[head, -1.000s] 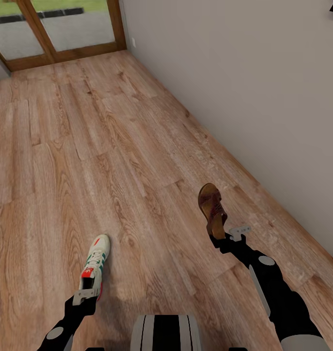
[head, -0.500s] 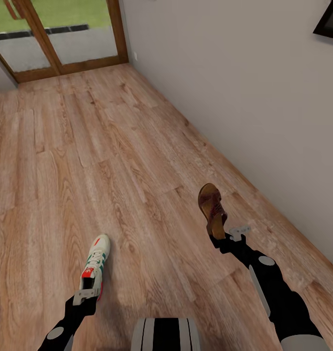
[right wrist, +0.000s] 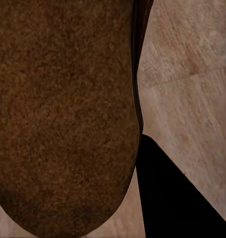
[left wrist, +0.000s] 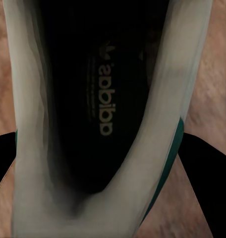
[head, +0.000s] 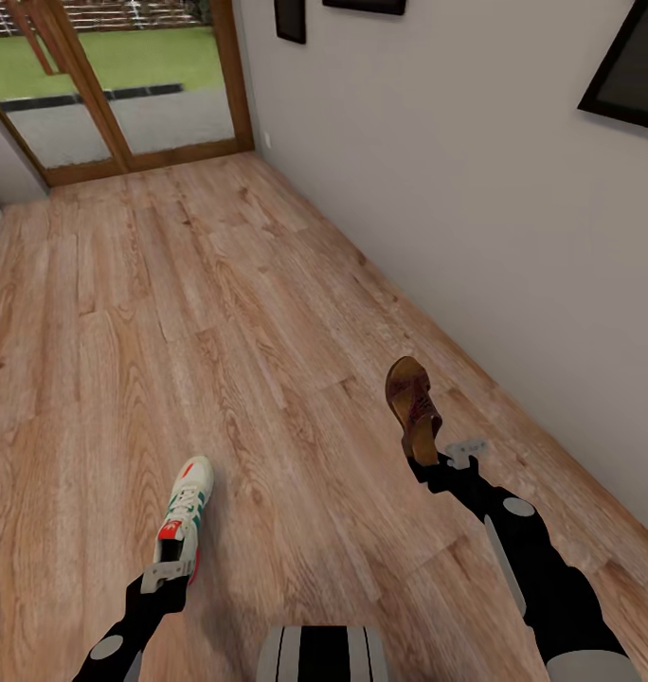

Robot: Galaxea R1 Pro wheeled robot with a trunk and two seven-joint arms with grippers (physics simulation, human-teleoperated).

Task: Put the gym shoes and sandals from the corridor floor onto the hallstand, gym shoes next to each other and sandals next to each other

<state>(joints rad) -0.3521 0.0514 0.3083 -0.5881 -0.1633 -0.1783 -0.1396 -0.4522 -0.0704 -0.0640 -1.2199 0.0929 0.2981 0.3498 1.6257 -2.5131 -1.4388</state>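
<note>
A white gym shoe (head: 184,516) with green stripes and a red-orange tongue hangs toe-forward over the corridor floor (head: 172,313), my left gripper (head: 168,571) shut on its heel. The left wrist view looks into the shoe's dark insole (left wrist: 100,99), with a black finger (left wrist: 204,166) at its side. My right gripper (head: 436,459) is shut on the heel end of a brown sandal (head: 412,403), also held above the planks. Its brown sole (right wrist: 63,109) shows close in the right wrist view, next to one finger (right wrist: 167,198). The hallstand, the second gym shoe and the second sandal are out of view.
A plain grey wall (head: 476,189) runs along the right, carrying dark picture frames (head: 637,71). A wood-framed glass door (head: 125,85) closes the far end of the corridor. Open plank floor stretches ahead and to the left.
The camera has tilted upward, bringing more of the door, the lawn outside and the wall pictures into the picture. Both arms and the held footwear keep their places.
</note>
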